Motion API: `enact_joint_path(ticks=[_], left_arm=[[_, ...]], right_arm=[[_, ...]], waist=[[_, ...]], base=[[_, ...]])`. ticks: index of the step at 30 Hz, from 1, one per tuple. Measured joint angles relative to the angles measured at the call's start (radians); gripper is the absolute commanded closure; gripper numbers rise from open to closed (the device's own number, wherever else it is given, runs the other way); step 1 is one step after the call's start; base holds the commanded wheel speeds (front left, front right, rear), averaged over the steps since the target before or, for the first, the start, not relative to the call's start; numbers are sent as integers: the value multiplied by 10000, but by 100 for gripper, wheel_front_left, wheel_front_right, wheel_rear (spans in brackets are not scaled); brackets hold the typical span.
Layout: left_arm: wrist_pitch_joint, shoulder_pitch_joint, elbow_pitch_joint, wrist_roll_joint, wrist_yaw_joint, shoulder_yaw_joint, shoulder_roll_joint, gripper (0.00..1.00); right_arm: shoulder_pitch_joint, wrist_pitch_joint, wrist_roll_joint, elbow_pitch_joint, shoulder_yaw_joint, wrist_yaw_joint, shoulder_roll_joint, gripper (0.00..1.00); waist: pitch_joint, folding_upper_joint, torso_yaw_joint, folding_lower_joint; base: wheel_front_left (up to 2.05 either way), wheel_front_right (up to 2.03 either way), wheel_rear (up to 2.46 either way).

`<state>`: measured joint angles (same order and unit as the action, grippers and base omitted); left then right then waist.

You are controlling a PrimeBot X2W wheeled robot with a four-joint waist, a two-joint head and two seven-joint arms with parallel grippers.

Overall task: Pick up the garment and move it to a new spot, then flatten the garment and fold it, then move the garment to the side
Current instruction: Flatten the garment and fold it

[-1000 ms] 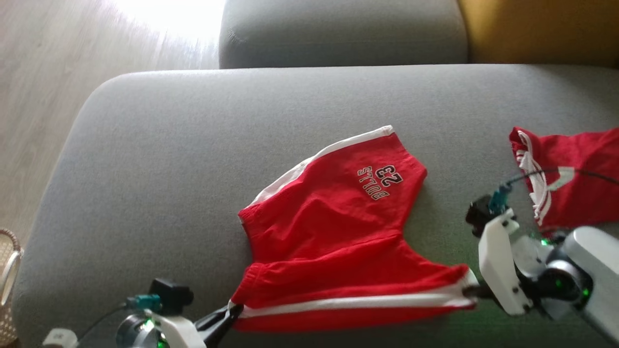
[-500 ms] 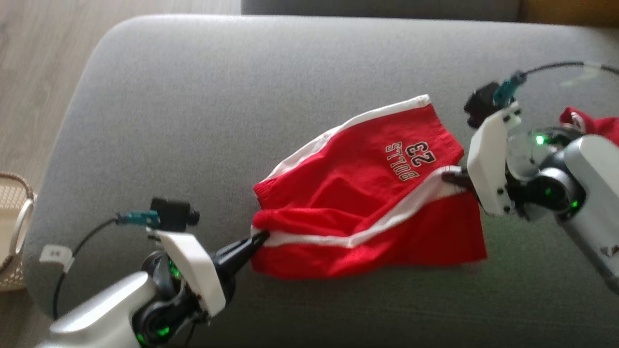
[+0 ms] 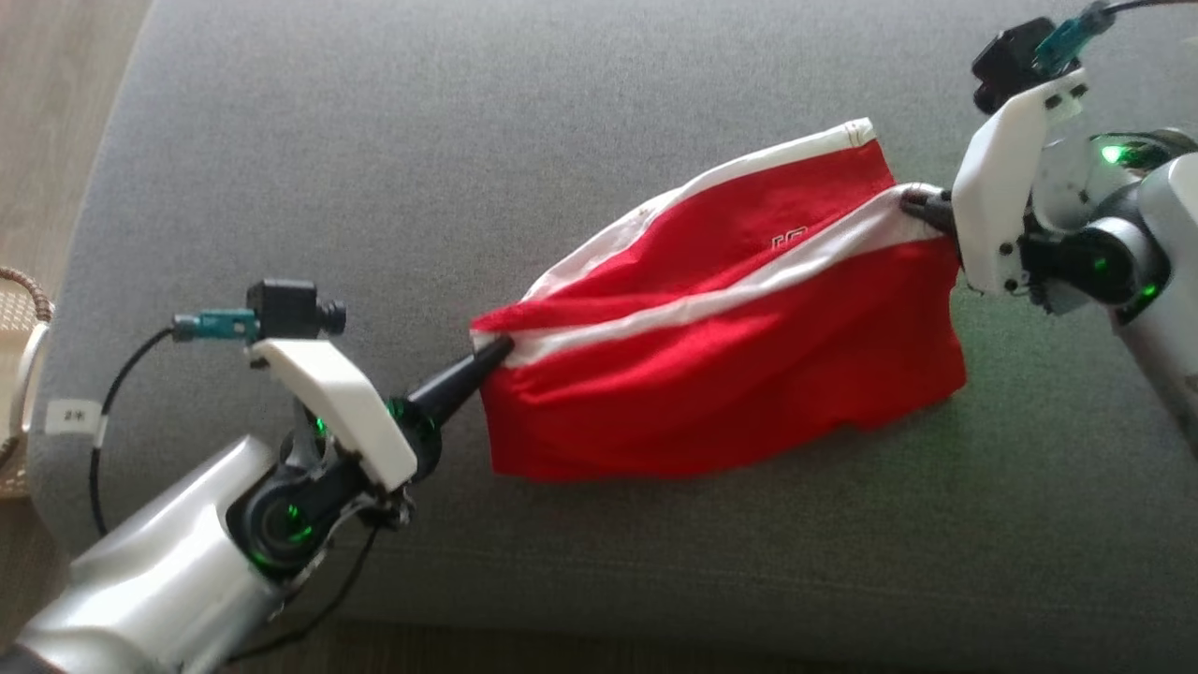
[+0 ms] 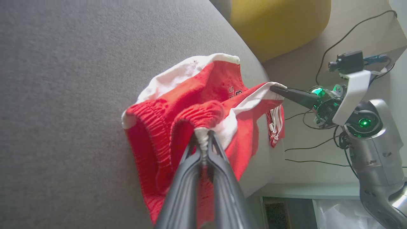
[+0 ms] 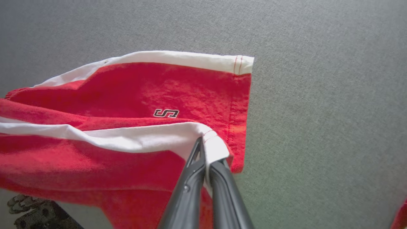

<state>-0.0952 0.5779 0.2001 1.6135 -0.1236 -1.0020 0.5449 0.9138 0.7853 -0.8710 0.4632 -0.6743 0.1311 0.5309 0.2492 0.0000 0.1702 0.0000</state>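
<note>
Red shorts (image 3: pixel 721 374) lie on the grey sofa cushion (image 3: pixel 374 140), front layer raised. Left gripper (image 3: pixel 501 348) is clamped on the waistband corner, right gripper (image 3: pixel 913 198) on the striped hem. Versus half a second earlier, the striped edge sits higher across the print and the lettering is nearly covered. Left wrist view adds a yellow cushion (image 4: pixel 279 22) beyond.

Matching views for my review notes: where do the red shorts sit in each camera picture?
Head view: red shorts right of centre, stretched between left claw and right claw.
Left wrist view: shorts at centre, bunched above that claw's tips.
Right wrist view: shorts across the left half, corner pinched at bottom centre.
Shared landmark: the white stripe that both claws pinch.
</note>
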Motion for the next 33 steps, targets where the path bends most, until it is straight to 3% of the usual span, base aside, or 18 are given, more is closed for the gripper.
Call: enact_joint_path(ticks=[24, 33], left_arm=[[905, 815, 2217, -284, -4, 487, -1315, 100], [1158, 1101, 2500, -458, -4, 560, -1657, 100]], right_arm=[[1725, -3701, -13, 1923, -1762, 0, -71, 100], [2096, -4228, -339, 2368, -2468, 0, -128, 100]], waist=[[1083, 0, 449, 0], [1377, 0, 546, 1]], base=[[0, 0, 0], [0, 0, 0]])
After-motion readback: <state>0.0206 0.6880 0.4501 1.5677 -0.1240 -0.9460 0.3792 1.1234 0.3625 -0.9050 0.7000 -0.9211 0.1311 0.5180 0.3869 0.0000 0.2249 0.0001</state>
